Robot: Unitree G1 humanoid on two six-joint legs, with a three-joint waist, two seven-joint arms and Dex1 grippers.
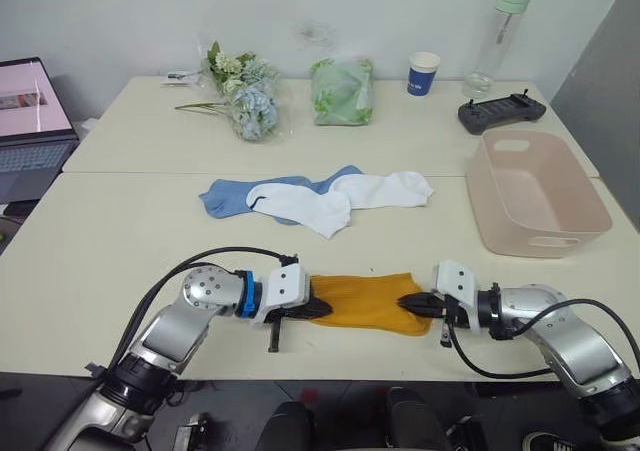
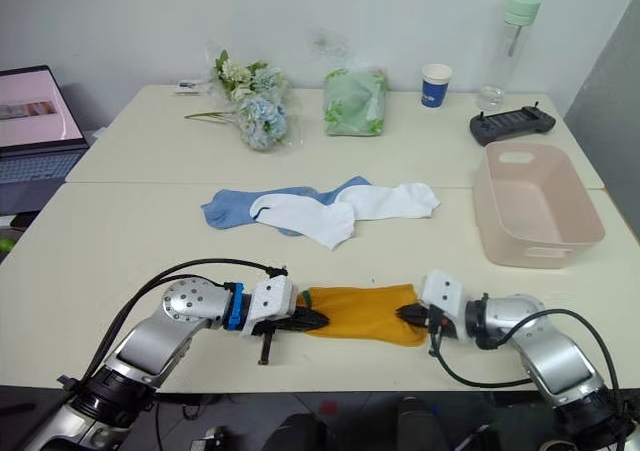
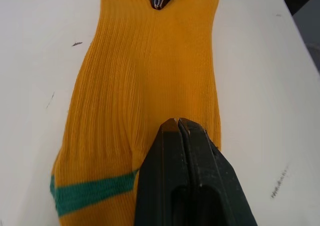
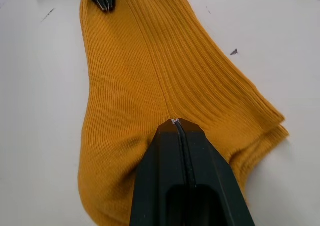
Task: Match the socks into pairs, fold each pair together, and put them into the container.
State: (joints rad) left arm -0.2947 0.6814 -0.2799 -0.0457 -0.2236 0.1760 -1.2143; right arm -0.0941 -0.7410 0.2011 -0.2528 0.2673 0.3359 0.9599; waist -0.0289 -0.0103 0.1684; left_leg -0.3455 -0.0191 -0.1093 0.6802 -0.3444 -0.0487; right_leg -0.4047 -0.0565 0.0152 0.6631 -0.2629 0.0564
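Two grippers meet at the near edge of the table (image 1: pixel 120 261), one at each end of the mustard-yellow socks (image 1: pixel 365 301). The left gripper (image 1: pixel 322 309) has its black fingers pressed together on the toe end, and the right gripper (image 1: pixel 408 305) is pinched tight on the opposite end. From the head views this looks like a single flat orange patch. The left wrist view adds a green stripe (image 3: pixel 92 193) across the toe end beside the closed fingers, and the right wrist view shows two layered edges at the sock's end, so two socks lie stacked one on the other. Each wrist view also catches the other gripper's tip at the far end of the fabric.

Farther back, mid-table, the white socks (image 1: pixel 300 206) lie overlapped across the light blue socks (image 1: pixel 228 197). To the right of them sits the pink container (image 1: pixel 500 206), well apart from both grippers.
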